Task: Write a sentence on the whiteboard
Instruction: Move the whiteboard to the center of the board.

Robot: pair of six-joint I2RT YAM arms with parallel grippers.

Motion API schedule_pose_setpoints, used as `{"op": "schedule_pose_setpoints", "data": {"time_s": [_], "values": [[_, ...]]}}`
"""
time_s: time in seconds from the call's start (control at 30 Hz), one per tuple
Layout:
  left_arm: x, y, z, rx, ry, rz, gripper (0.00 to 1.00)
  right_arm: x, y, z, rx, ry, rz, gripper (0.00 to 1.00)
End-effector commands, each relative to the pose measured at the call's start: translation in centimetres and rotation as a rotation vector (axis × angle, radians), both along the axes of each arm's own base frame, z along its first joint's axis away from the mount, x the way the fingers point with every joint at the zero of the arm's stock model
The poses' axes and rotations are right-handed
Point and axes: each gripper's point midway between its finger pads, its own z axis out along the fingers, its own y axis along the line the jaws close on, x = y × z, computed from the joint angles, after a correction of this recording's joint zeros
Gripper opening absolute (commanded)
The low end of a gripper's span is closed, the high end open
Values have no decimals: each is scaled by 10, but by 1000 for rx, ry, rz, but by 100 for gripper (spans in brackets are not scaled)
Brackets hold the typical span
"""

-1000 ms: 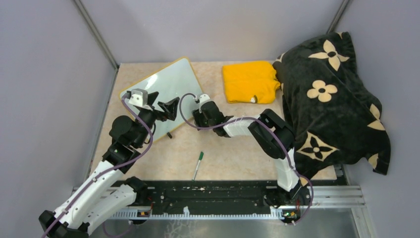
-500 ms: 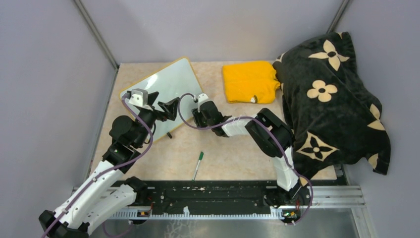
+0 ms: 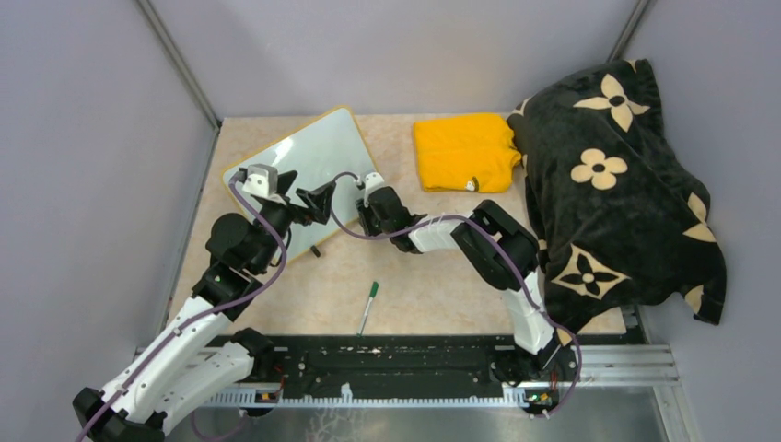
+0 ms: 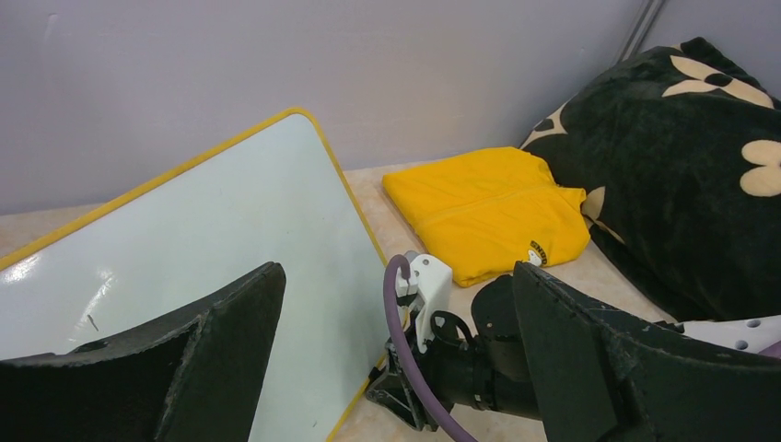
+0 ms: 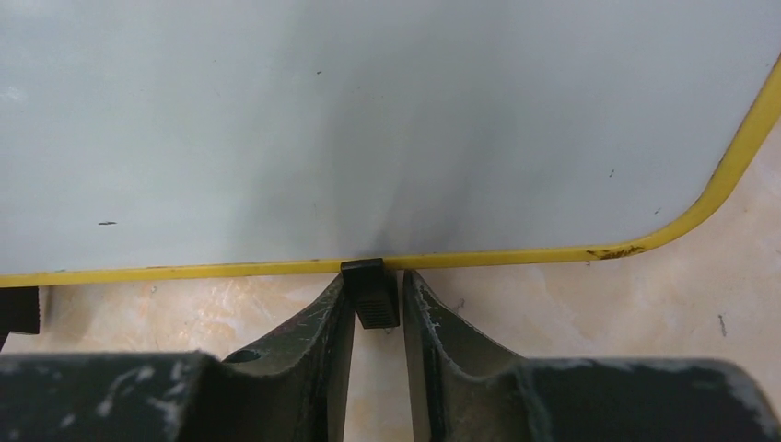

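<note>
The whiteboard (image 3: 318,152) is laid flat on the counter (image 3: 442,285). The right gripper (image 5: 373,281) is set at the whiteboard's yellow-rimmed near edge, its jaws narrowed closely around a small black clip foot (image 5: 370,295) that juts from that rim; whether the foot is actually clamped cannot be told. The left gripper (image 3: 302,189) is held spread wide above the whiteboard's near part, with nothing grasped. A green marker (image 3: 368,307) is seen on the counter, apart from the whiteboard's near edge.
</note>
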Motion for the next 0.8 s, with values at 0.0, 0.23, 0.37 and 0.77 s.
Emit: {"op": "schedule_pose_setpoints", "data": {"time_s": [0.0, 0.23, 0.37, 0.77], "values": [[-2, -2, 7, -15, -26, -13, 99, 11, 4, 18, 49, -51, -19, 21], [-3, -1, 8, -20, -27, -10, 99, -1, -24, 16, 30, -46, -90, 0], [-3, -1, 7, -20, -25, -11, 99, -13, -45, 11, 10, -32, -129, 0], [-3, -1, 6, -26, -23, -7, 99, -62, -120, -7, -142, 35, -314, 0]]}}
